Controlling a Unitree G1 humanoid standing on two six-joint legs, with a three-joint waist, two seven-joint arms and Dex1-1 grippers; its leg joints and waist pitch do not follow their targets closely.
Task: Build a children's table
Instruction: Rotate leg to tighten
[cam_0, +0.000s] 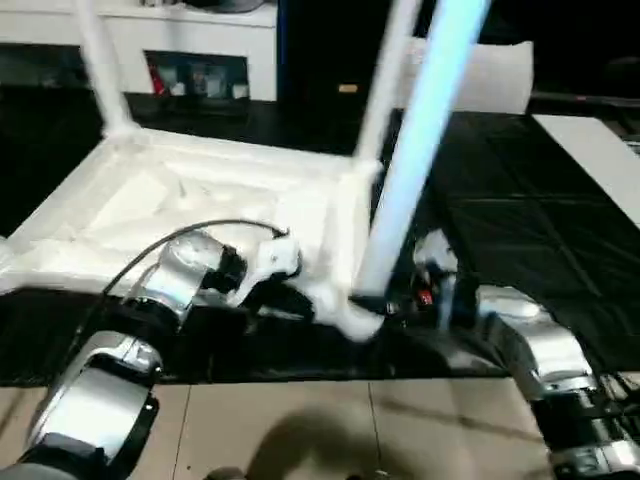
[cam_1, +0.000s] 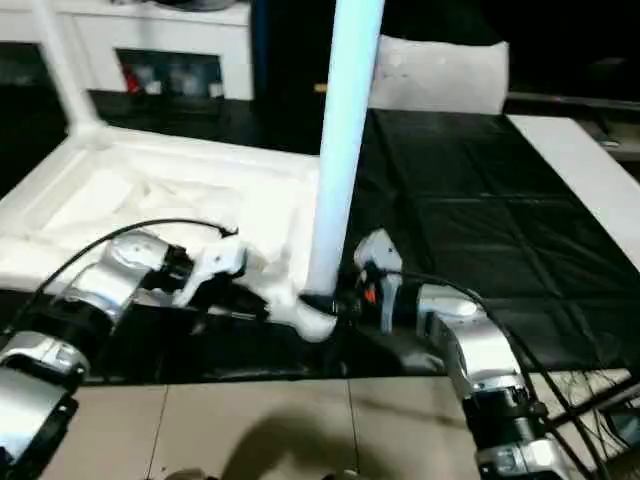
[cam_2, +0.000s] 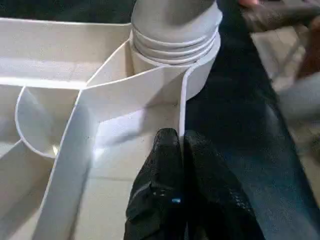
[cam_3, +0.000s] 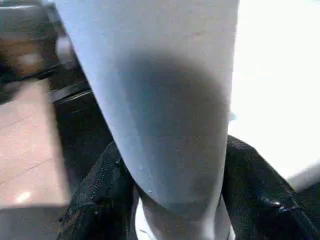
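The children's table lies upside down on a black mat: its white ribbed tabletop (cam_0: 200, 190) faces up. One white leg (cam_0: 100, 60) stands at the far left corner and another (cam_0: 385, 80) at the far right corner. A third leg (cam_1: 345, 140) rises from the near right corner socket (cam_2: 175, 30). My right gripper (cam_1: 335, 300) is shut on this leg just above the socket, with a black finger (cam_3: 100, 195) on each side. My left gripper (cam_2: 181, 145) is shut on the tabletop's thin rim wall beside that socket.
The black mat (cam_0: 500, 200) runs on to the right of the tabletop. A flat white board (cam_0: 600, 160) lies at its right edge. A white cabinet (cam_0: 190, 40) stands behind. Tan floor (cam_0: 300, 420) lies in front, with cables (cam_1: 590, 400) by my right arm.
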